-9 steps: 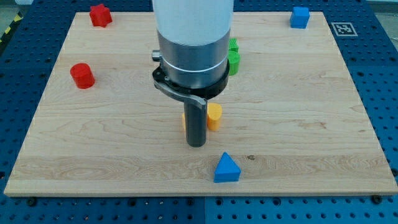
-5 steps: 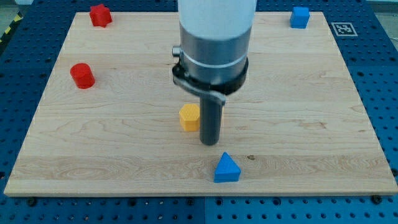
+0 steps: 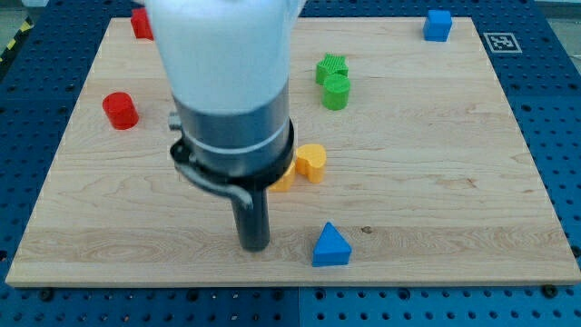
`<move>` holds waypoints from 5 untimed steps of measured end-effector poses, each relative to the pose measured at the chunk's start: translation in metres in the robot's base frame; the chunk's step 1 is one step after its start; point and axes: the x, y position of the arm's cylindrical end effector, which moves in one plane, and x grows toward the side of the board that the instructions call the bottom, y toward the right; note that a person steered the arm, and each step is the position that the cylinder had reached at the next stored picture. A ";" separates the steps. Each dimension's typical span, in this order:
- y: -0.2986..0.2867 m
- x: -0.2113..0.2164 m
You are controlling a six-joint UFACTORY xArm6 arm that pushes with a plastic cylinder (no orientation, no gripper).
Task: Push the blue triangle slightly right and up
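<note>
The blue triangle [image 3: 331,246] lies near the board's bottom edge, right of centre. My tip [image 3: 254,246] rests on the board to the triangle's left, at about the same height in the view, with a gap of bare wood between them. The arm's wide body hides the board above the tip.
Two yellow blocks [image 3: 310,163] sit above the triangle, one partly hidden by the arm. Two green blocks [image 3: 334,82] are at upper centre. A red cylinder [image 3: 119,110] is at left, a red block [image 3: 141,24] at top left, a blue cube [image 3: 438,24] at top right.
My tip moved right at first, then swung left and down to a spot left of the blue triangle. One yellow block has moved slightly up; the blue triangle has not moved.
</note>
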 end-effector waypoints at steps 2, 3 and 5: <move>0.037 0.019; 0.069 0.019; 0.087 0.019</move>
